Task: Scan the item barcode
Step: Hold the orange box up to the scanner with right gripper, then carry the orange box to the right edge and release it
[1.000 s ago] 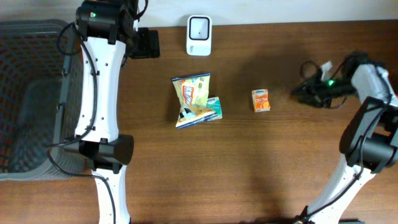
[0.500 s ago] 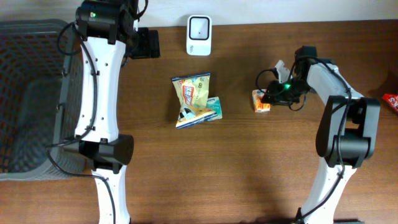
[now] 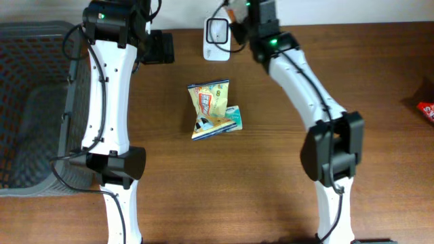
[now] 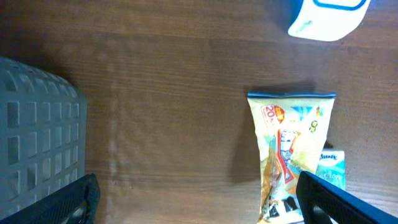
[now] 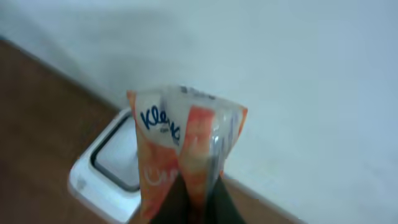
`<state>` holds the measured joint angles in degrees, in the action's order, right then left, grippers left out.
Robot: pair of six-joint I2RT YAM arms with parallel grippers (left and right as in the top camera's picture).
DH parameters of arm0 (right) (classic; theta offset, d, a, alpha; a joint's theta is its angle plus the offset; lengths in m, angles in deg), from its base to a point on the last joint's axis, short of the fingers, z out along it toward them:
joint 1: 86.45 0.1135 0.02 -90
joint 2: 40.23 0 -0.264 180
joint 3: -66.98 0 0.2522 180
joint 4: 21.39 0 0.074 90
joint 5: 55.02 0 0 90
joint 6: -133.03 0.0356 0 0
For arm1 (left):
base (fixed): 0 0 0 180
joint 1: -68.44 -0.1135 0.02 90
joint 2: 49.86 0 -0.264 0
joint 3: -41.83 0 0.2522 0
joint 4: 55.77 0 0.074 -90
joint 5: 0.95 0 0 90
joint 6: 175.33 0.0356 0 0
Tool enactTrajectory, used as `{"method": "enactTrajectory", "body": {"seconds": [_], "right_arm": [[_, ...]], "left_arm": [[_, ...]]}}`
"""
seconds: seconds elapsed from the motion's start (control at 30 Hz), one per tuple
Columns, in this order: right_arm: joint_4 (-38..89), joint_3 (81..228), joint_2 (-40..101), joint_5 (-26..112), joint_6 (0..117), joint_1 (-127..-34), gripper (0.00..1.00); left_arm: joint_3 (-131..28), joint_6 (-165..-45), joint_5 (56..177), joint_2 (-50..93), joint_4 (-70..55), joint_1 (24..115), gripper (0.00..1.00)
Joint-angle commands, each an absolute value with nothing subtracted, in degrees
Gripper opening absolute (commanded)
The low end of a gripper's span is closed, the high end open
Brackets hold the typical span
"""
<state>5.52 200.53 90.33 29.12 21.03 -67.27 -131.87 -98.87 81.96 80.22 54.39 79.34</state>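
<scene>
Dark brown wood is forming the tabletop (image 3: 285, 176), with a pale wall running along its far edge. The right gripper (image 5: 198, 194) is reaching to the middle of that far edge. Its jaws are pinching tight on the lower end of an orange plastic tissue packet with blue lettering (image 5: 186, 143), holding it off the tabletop just beside the white rectangular barcode scanner (image 3: 215, 47). The left gripper (image 4: 196, 186) is hovering over the far left part of the tabletop, jaws spread wide with nothing between them. A yellow and blue snack bag (image 3: 210, 105) is lying near the tabletop's middle, with a small teal packet (image 3: 234, 116) touching its right side. A grey mesh basket (image 3: 27, 102) is sitting at the left edge, and a red wrapper (image 3: 426, 110) is showing at the right edge.
</scene>
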Motion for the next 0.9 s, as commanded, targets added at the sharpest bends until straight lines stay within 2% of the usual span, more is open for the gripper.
{"method": "enactTrajectory", "body": {"seconds": [0.0, 0.07, 0.2, 0.3, 0.4, 0.47, 0.53, 0.6, 0.7, 0.8, 0.87], "right_arm": [[0.6, 200.5, 96.2, 25.6, 17.8, -66.8, 0.04], [-3.4, 200.5, 99.0, 29.2, 10.6, -66.1, 0.04], [-5.1, 200.5, 99.8, 31.7, 10.9, -65.7, 0.04], [-4.9, 201.8, 96.7, 21.8, 23.8, -67.9, 0.04], [4.8, 201.8, 89.9, 9.5, 32.5, -72.8, 0.04], [21.3, 201.8, 84.8, 2.8, 37.5, -81.0, 0.04], [36.4, 201.8, 83.8, 3.1, 41.1, -90.0, 0.04], [45.1, 201.7, 83.9, 3.4, 43.8, -96.4, 0.04], [49.7, 200.4, 83.9, 11.2, 44.0, -105.5, 0.04], [47.2, 194.7, 83.9, 18.3, 44.0, -113.1, 0.05], [43.1, 191.0, 84.0, 18.5, 44.0, -116.1, 0.12]], "left_arm": [[-132.0, -99.4, 81.7, 80.0, 54.5, 79.1, 0.99], [-132.0, -99.4, 81.7, 80.0, 54.5, 79.1, 0.99], [-132.0, -99.4, 81.7, 80.0, 54.5, 79.1, 0.99], [-132.0, -99.4, 81.7, 80.0, 54.5, 79.1, 0.99], [-132.0, -99.4, 81.7, 80.0, 54.5, 79.1, 0.99], [-132.0, -99.4, 81.7, 80.0, 54.5, 79.1, 0.99], [-132.0, -99.4, 81.7, 80.0, 54.5, 79.1, 0.99], [-132.0, -99.4, 81.7, 80.0, 54.5, 79.1, 0.99], [-132.0, -99.4, 81.7, 80.0, 54.5, 79.1, 0.99], [-132.0, -99.4, 81.7, 80.0, 54.5, 79.1, 0.99], [-132.0, -99.4, 81.7, 80.0, 54.5, 79.1, 0.99]]}}
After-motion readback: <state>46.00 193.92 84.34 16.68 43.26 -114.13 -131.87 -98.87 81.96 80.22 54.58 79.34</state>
